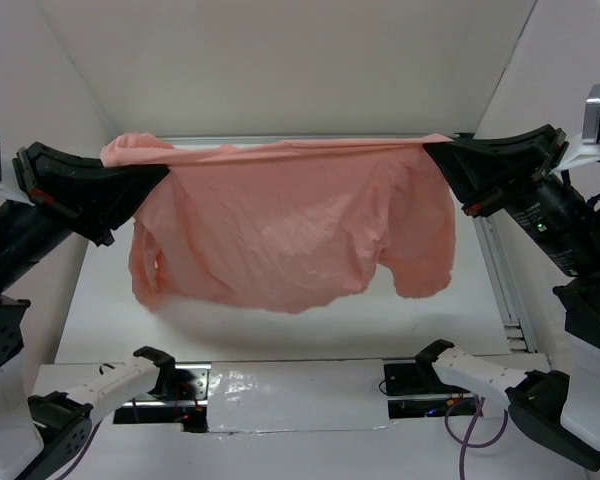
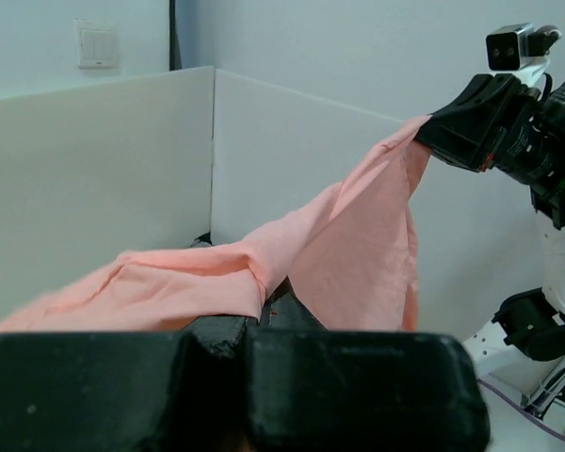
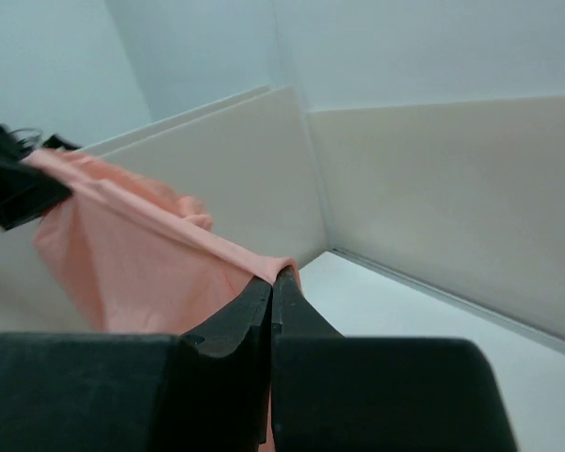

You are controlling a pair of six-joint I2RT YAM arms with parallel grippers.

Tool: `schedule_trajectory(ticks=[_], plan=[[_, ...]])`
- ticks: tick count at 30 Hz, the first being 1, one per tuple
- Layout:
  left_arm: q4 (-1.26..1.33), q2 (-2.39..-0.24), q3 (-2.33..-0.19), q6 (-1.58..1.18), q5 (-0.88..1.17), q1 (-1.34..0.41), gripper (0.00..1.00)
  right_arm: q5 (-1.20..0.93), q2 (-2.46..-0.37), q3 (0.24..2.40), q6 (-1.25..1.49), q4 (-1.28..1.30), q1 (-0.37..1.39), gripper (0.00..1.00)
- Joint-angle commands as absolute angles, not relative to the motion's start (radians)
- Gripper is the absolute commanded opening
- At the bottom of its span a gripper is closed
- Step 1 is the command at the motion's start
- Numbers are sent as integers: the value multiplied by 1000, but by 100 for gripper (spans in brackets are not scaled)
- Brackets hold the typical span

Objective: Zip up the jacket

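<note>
Jacket [image 1: 290, 225]: one, salmon-pink, stretched in the air between the two arms and clear of the tabletop [image 1: 280, 335].
Top edge: pulled taut from left to right, with the rest hanging crumpled below.
Hanging ends: two, one drooping at each side.
Left fingers [image 1: 145, 180]: one pair, clenched on the jacket's left end.
Right fingers [image 1: 445, 155]: one pair, pinched tight on the jacket's right end.
Walls [image 1: 280, 60]: three, white, at left, far and right.
</note>
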State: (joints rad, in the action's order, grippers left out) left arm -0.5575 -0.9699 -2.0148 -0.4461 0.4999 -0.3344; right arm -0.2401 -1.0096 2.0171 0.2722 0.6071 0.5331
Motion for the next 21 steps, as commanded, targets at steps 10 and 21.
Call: schedule_trajectory(ticks=[10,21], plan=[[-415,-1150,-1563,-432,205,-278,0,192,-1149,1489,354,494,373,0],[-446,-1136,-1773,-425,371,-268,0,-115,-1625,1578,437,195,569,0]])
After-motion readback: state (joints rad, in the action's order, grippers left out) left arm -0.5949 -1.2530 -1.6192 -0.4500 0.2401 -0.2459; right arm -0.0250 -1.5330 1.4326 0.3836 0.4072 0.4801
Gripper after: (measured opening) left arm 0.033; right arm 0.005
